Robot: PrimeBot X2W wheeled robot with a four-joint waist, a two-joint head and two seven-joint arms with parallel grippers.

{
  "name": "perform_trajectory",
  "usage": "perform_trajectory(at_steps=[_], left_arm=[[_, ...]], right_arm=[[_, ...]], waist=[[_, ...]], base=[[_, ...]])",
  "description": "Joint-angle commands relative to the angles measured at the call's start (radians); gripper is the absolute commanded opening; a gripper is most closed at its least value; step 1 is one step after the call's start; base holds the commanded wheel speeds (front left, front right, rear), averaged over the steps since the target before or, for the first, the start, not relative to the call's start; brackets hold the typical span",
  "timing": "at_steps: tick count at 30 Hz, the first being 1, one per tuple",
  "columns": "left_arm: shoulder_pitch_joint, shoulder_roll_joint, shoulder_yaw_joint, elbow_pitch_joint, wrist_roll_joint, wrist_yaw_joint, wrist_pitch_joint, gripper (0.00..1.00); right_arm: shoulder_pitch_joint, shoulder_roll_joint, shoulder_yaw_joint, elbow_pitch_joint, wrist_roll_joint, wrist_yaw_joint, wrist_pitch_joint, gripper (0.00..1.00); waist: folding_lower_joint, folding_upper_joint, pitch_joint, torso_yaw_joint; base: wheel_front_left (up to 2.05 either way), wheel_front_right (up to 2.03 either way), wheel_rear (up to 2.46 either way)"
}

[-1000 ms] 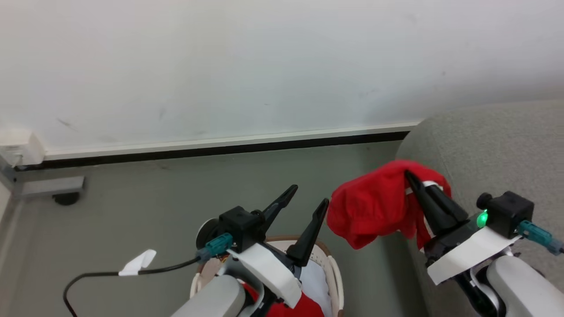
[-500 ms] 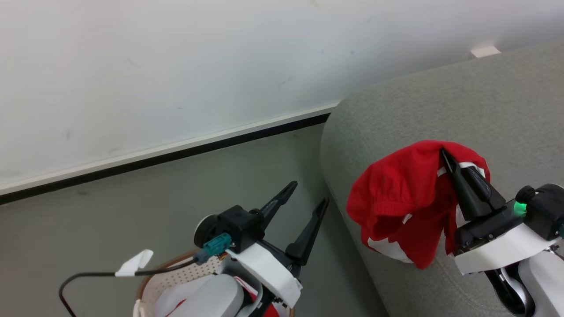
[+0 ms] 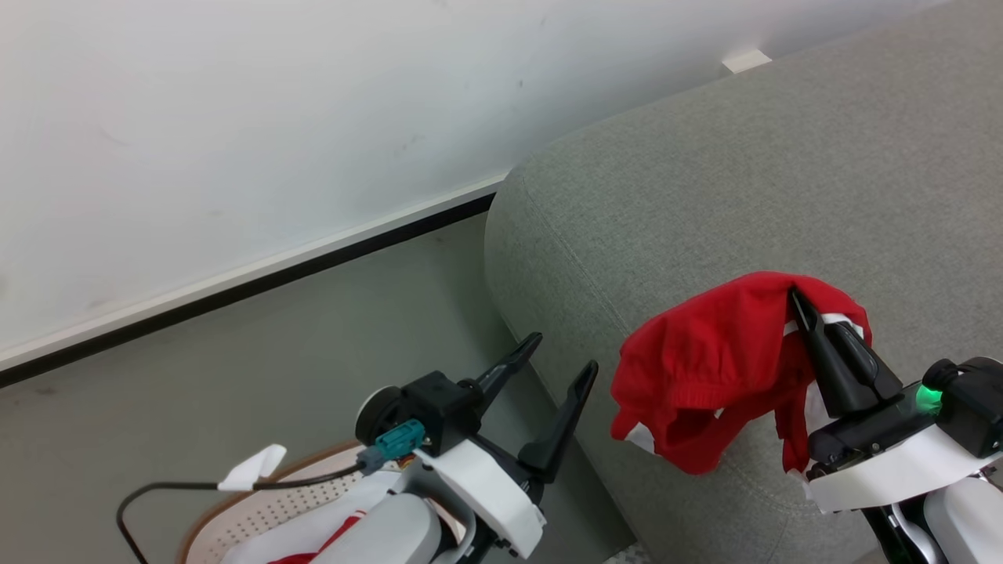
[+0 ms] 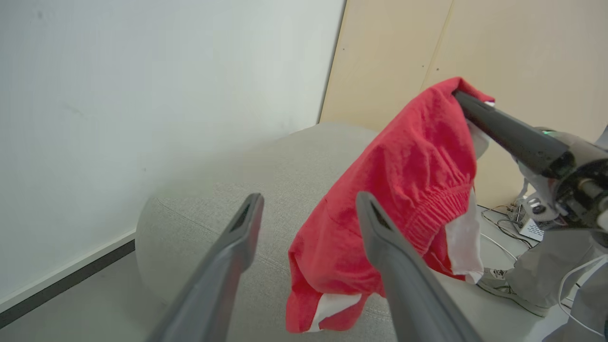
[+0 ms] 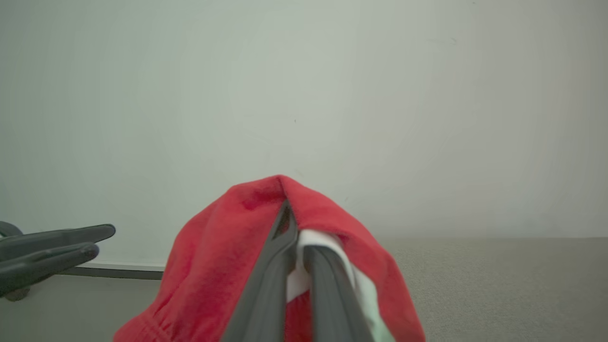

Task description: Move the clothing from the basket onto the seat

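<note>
1. One red garment of the clothing (image 3: 705, 368) hangs at the lower right of the head view. Its top fold is pinched by the right gripper (image 3: 795, 299), whose fingers are closed tight on the fabric. A white panel shows along its lower edge.
2. That gripper's tips are buried in the fold, so the pinch point is hidden. In the right wrist view the two fingers (image 5: 266, 285) press together with white cloth between them.
3. The garment droops in front of the rounded corner of the seat (image 3: 744, 172). Whether its hem touches the upholstery cannot be told.
4. At bottom centre, the left gripper (image 3: 561, 354) has its fingers spread wide and empty, near the garment but apart from it.
5. The basket (image 3: 266, 509) sits at the bottom left, cut off by the frame edge and partly covered by the left forearm. More red and white fabric (image 3: 313, 536) lies inside, mostly hidden.
6. A black cable (image 3: 188, 486) carries a white tag (image 3: 251, 468); any writing on it is too small to make out.
7. Beyond lie the grey floor (image 3: 274, 352), a dark baseboard (image 3: 313, 266) and the white wall (image 3: 235, 117).
</note>
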Motion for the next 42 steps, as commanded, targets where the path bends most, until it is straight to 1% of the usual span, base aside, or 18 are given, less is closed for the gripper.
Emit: perform_trajectory(at_steps=[1, 7, 12, 16, 21, 23, 26, 28, 32, 35, 38, 40, 42], left_arm=[[-0.004, 0.009, 0.0, -0.004, -0.001, 0.002, -0.001, 1.0], [-0.014, 0.012, -0.007, -0.006, 0.0, -0.003, 0.004, 1.0], [-0.033, 0.019, -0.011, -0.014, 0.008, -0.005, 0.014, 1.0], [-0.055, 0.032, -0.014, -0.028, 0.016, -0.01, 0.029, 1.0], [-0.087, 0.057, -0.01, -0.058, 0.025, -0.011, 0.054, 1.0], [-0.1, 0.07, -0.011, -0.078, 0.031, -0.012, 0.07, 1.0], [-0.122, 0.094, -0.008, -0.106, 0.041, -0.013, 0.088, 1.0], [-0.132, 0.108, -0.005, -0.12, 0.046, -0.016, 0.095, 1.0], [-0.157, 0.13, 0.003, -0.144, 0.053, -0.019, 0.104, 1.0], [-0.171, 0.14, 0.008, -0.159, 0.055, -0.018, 0.107, 1.0], [-0.182, 0.15, 0.016, -0.168, 0.056, -0.016, 0.107, 1.0], [-0.187, 0.158, 0.02, -0.171, 0.058, -0.012, 0.107, 1.0], [-0.19, 0.164, 0.026, -0.174, 0.057, -0.008, 0.104, 1.0]], right_arm=[[0.014, 0.004, -0.007, -0.006, -0.013, -0.002, 0.001, 0.0], [0.007, 0.007, -0.021, -0.011, -0.016, -0.002, 0.008, 0.0], [-0.069, -0.009, -0.031, -0.024, -0.002, -0.002, 0.023, 0.0], [-0.184, -0.066, -0.005, -0.001, 0.024, -0.002, 0.056, 0.0], [-0.36, -0.166, 0.002, 0.081, 0.095, -0.002, 0.082, 0.0], [-0.431, -0.213, -0.012, 0.115, 0.125, -0.002, 0.088, 0.0], [-0.528, -0.263, -0.034, 0.169, 0.154, -0.002, 0.085, 0.0], [-0.589, -0.303, -0.047, 0.206, 0.145, -0.002, 0.079, 0.0], [-0.699, -0.354, -0.078, 0.268, 0.128, -0.002, 0.073, 0.0], [-0.765, -0.379, -0.095, 0.325, 0.113, -0.002, 0.08, 0.0], [-0.823, -0.379, -0.109, 0.402, 0.1, -0.002, 0.089, 0.0], [-0.849, -0.369, -0.092, 0.455, 0.083, -0.002, 0.107, 0.0], [-0.865, -0.359, -0.051, 0.507, 0.048, -0.002, 0.14, 0.0]], waist=[[0.0, 0.0, 0.004, -0.002], [0.0, 0.0, 0.019, 0.007], [0.0, 0.0, 0.055, 0.029], [0.0, 0.0, 0.104, 0.062], [0.0, 0.0, 0.192, 0.113], [0.0, 0.0, 0.241, 0.137], [0.0, 0.0, 0.314, 0.17], [0.0, 0.0, 0.357, 0.192], [0.0, 0.0, 0.437, 0.226], [0.0, 0.0, 0.486, 0.247], [0.0, 0.0, 0.525, 0.261], [0.0, 0.0, 0.548, 0.265], [0.0, 0.0, 0.567, 0.266]], base=[[0.0, 0.0, 0.0], [0.0, 0.0, 0.0], [0.0, 0.0, 0.0], [0.0, 0.0, 0.0], [0.0, 0.0, 0.0], [0.0, 0.0, 0.0], [0.0, 0.0, 0.0], [0.0, 0.0, 0.0], [0.0, 0.0, 0.0], [0.0, 0.0, 0.0], [0.0, 0.0, 0.0], [0.0, 0.0, 0.0], [0.0, 0.0, 0.0]])
